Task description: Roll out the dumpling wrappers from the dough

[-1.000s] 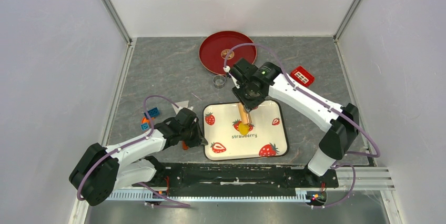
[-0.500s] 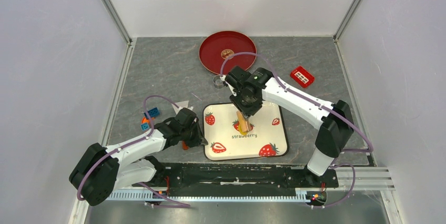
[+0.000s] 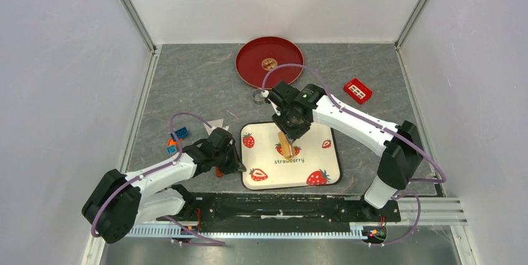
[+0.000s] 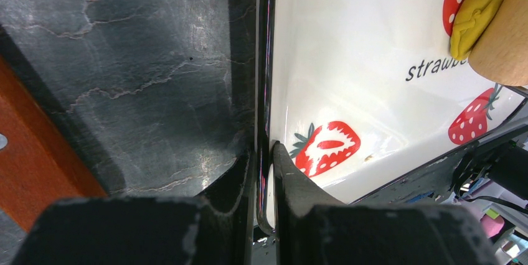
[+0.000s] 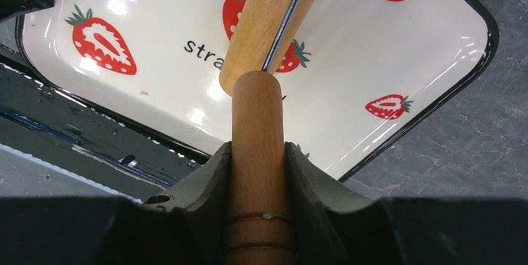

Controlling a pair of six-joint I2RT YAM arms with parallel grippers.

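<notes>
1. Rolling step in hand: right gripper [image 5: 258, 152] clamped on the handle of the rolling pin [image 5: 266, 28], roller pressed onto the yellow dough [image 4: 476, 13] near the middle of the tray [image 5: 429, 53].
2. Left gripper [image 4: 264, 162] pinched shut on the tray's left rim, steadying it.
3. 1 small round emblem printed on the red plate [image 3: 249, 72] at the far side, well apart from the tray – not a wrapper.
4. Next, by judgement: push the roller across the lump with even downward pressure, rim kept pinned so the tray cannot slide.
5. Hidden: most of the dough under the roller – flatness impossible to judge. Roller's far end cut off in the left wrist view.
</notes>
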